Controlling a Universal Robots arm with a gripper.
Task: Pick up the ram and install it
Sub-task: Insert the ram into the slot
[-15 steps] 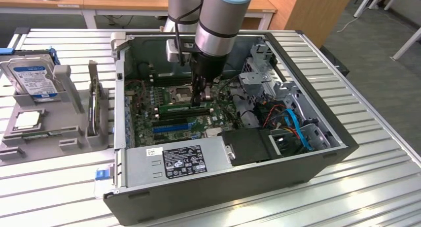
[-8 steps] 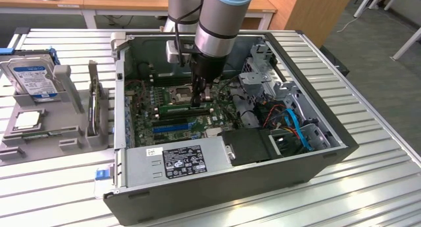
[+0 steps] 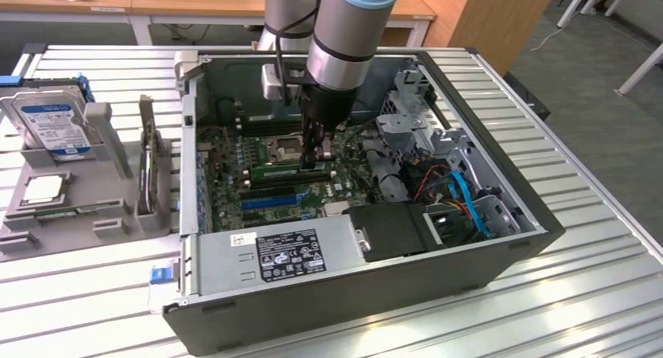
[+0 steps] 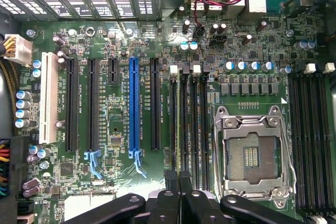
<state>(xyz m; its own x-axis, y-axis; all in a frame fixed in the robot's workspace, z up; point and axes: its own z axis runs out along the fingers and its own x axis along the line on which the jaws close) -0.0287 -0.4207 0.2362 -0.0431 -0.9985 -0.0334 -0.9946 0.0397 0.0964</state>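
Hovering over one ram point(image 3: 279, 172) that stands on edge in a memory slot, the gripper point(image 3: 313, 164) has its fingers closed together.

The ram is a single long, thin, dull green stick near the middle of the motherboard point(image 4: 210, 61), just beside the one square CPU socket point(image 4: 252, 153), on the side toward the one boxy silver power supply point(image 3: 279, 253). The closed tips sit at its upper edge; whether they pinch it I cannot tell. Two banks of four narrow black memory slots point(image 4: 197, 124) flank the metal-framed socket, whose contact bed lies bare. Farther along the board run one blue point(image 4: 134, 108), one white point(image 4: 49, 98) and four black expansion slots, one of them short. The open dark grey case point(image 3: 362, 311) rests on a ribbed metal table point(image 3: 104, 296). One hard drive point(image 3: 52, 125) is propped in a grey holder near the table's edge at the exterior view's left.
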